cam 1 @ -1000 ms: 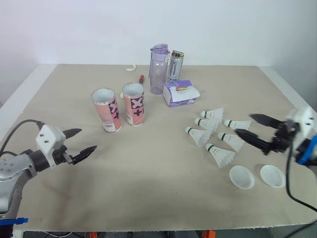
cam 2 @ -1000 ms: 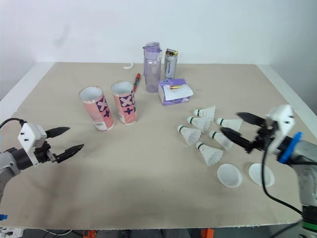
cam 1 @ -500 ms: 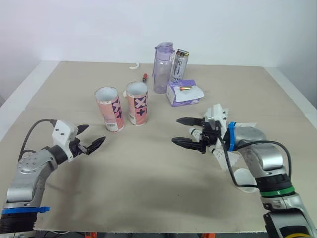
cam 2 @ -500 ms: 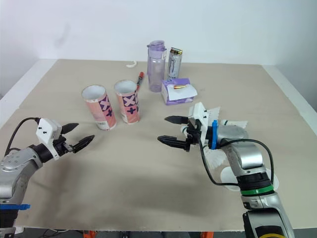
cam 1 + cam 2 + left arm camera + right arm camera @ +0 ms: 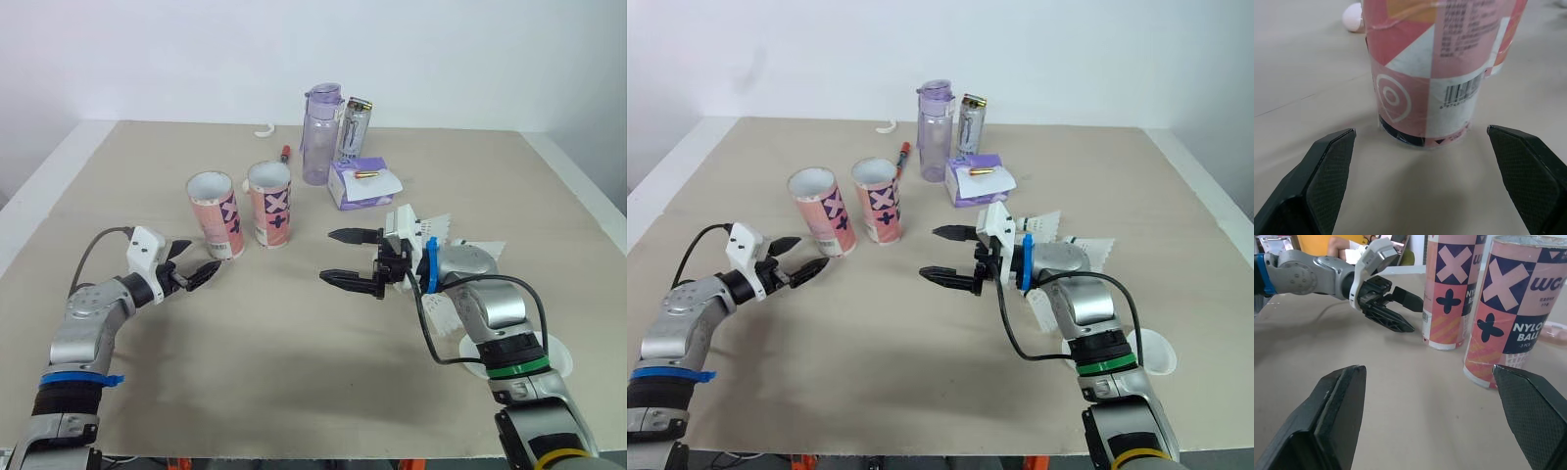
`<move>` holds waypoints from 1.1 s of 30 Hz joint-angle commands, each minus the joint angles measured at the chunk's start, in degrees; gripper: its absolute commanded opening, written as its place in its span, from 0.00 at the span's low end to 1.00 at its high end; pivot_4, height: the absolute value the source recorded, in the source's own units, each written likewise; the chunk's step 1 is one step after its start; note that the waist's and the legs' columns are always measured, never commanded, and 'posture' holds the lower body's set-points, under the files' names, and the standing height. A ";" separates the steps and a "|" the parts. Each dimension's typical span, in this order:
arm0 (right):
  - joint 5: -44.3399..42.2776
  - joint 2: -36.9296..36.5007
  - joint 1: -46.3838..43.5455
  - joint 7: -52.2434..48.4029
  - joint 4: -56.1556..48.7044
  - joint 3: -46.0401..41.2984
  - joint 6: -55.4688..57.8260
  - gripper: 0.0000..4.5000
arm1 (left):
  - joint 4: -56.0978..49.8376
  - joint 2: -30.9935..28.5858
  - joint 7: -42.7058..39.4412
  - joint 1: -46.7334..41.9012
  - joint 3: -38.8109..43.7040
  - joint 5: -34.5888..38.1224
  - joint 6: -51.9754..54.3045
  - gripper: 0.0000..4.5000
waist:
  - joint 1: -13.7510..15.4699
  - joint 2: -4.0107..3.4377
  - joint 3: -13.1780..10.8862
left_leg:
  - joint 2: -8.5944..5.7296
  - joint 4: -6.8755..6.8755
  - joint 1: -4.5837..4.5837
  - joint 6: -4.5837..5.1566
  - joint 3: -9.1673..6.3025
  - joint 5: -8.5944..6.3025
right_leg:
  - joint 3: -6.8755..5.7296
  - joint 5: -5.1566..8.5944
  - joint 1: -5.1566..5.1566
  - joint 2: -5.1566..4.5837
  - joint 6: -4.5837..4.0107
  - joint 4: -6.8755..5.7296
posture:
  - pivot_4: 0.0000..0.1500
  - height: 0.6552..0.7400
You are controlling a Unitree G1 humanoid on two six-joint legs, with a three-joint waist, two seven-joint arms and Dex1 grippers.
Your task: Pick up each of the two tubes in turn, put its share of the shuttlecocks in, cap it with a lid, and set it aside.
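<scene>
tubes stand upright with open mouths on the tan desk (image 5: pixel 294 392) in the head views, the left-hand tube (image 5: pixel 215 215) and the right-hand tube (image 5: pixel 267 204) close together but apart. the left end effector (image 5: pixel 201 261) is low over the desk just beside the foot of the left-hand tube, its two black fingers spread and holding nothing. the right end effector (image 5: pixel 327 257) hovers to the right of the right-hand tube and points toward it, its fingers wide apart and empty. behind the right arm lie the white shuttlecocks (image 5: pixel 434 224), partly hidden, and a white lid (image 5: pixel 1151 350) shows at the near right of the desk. farther back are a purple bottle (image 5: pixel 319 135), a can (image 5: pixel 353 127), a purple box (image 5: pixel 358 183) and a red pen (image 5: pixel 285 153). in the left wrist view the left-hand tube (image 5: pixel 1440 73) stands straight ahead, its barcode facing the camera; the spread fingers (image 5: pixel 1327 181) flank its foot without touching it. in the right wrist view both tubes stand ahead, the right-hand tube (image 5: pixel 1513 308) nearer and the left-hand tube (image 5: pixel 1447 289) behind it. the left end effector (image 5: pixel 1414 314) reaches in beside the farther tube, and the arm's own fingers (image 5: pixel 1533 416) are parted with bare desk between them.
</scene>
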State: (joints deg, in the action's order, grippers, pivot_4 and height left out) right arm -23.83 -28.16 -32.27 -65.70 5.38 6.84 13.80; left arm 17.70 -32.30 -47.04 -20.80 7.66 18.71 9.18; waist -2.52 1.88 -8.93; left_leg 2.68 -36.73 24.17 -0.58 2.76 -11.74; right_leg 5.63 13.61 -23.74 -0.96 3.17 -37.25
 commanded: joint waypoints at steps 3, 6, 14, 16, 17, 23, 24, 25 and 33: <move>0.14 0.28 -0.04 0.95 -2.70 -0.87 -0.21 0.99 | 7.38 0.46 -2.36 -6.40 -1.32 -2.20 -5.00 1.00 | 0.02 0.00 0.00 | 0.00 -0.01 0.03 0.00 0.00 0.00 | 0.01 -0.01 -0.03 0.01 -0.01 -0.02 | 1.00 1.00; 0.02 0.26 -0.23 1.56 -3.08 -1.26 0.33 0.99 | 11.85 0.79 -3.12 -9.53 -2.00 -3.30 -7.32 1.00 | 0.02 0.00 0.00 | 0.00 -0.02 0.04 0.00 0.01 0.00 | 0.02 -0.01 -0.04 0.02 0.00 -0.03 | 1.00 1.00; -0.11 -0.35 0.64 2.39 -4.93 -1.70 1.03 0.99 | 21.44 2.52 -4.58 -15.71 -3.57 -5.95 -13.13 1.00 | 0.00 0.00 0.00 | -0.02 -0.02 0.13 0.00 -0.03 0.00 | 0.03 0.00 -0.10 0.04 0.01 -0.04 | 1.00 1.00; -0.11 -0.64 0.65 2.47 -5.15 -1.89 1.21 0.99 | 24.17 2.76 -4.47 -17.28 -3.31 -6.39 -15.04 1.00 | 0.04 0.00 0.00 | -0.02 -0.02 0.16 0.00 -0.05 0.00 | 0.03 0.00 -0.14 0.05 0.01 -0.06 | 1.00 1.00; -0.07 -0.77 0.60 2.49 -5.16 -2.00 1.27 0.99 | 25.39 2.86 -4.29 -17.97 -3.13 -6.62 -16.31 1.00 | 0.04 0.00 0.00 | -0.02 -0.02 0.18 0.00 -0.06 0.00 | 0.04 0.00 -0.15 0.07 0.01 -0.06 | 1.00 1.00; -0.06 -1.22 0.45 2.62 -5.32 -2.26 1.54 0.99 | 30.60 4.00 -5.07 -20.78 -2.39 -6.61 -19.94 1.00 | 0.07 0.00 0.00 | -0.02 -0.05 0.20 0.00 -0.08 0.00 | 0.04 0.00 -0.14 0.08 0.02 -0.06 | 1.00 1.00; -0.04 -1.26 0.44 2.69 -5.45 -2.24 1.60 0.99 | 31.45 4.45 -5.24 -21.34 -2.04 -6.23 -20.18 1.00 | 0.05 0.00 0.00 | -0.02 -0.06 0.20 0.00 -0.08 0.00 | 0.04 0.00 -0.14 0.08 0.02 -0.06 | 1.00 1.00; -0.02 -1.29 0.42 2.76 -5.52 -2.23 1.67 0.99 | 32.09 4.89 -5.35 -21.83 -1.59 -5.73 -20.27 1.00 | 0.06 0.00 0.00 | -0.02 -0.07 0.23 0.00 -0.10 0.00 | 0.05 -0.01 -0.15 0.09 0.03 -0.06 | 1.00 1.00; -0.23 -1.70 1.14 3.26 -6.68 -2.35 2.26 0.99 | 38.13 7.24 -5.93 -25.29 1.59 -3.91 -21.81 1.00 | 0.04 0.00 0.00 | -0.03 -0.18 0.38 0.00 -0.28 0.00 | -0.01 -0.01 -0.19 0.15 0.06 -0.08 | 1.00 1.00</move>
State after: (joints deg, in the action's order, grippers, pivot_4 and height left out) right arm -23.34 -29.23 -31.24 -62.55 1.28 6.27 16.16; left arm 55.51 -25.13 -52.95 -44.37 7.89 14.07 -11.24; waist -2.48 1.88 -8.93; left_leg 2.64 -36.93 24.56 -0.58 2.44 -11.73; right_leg 5.59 13.60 -23.92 -0.80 3.23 -37.34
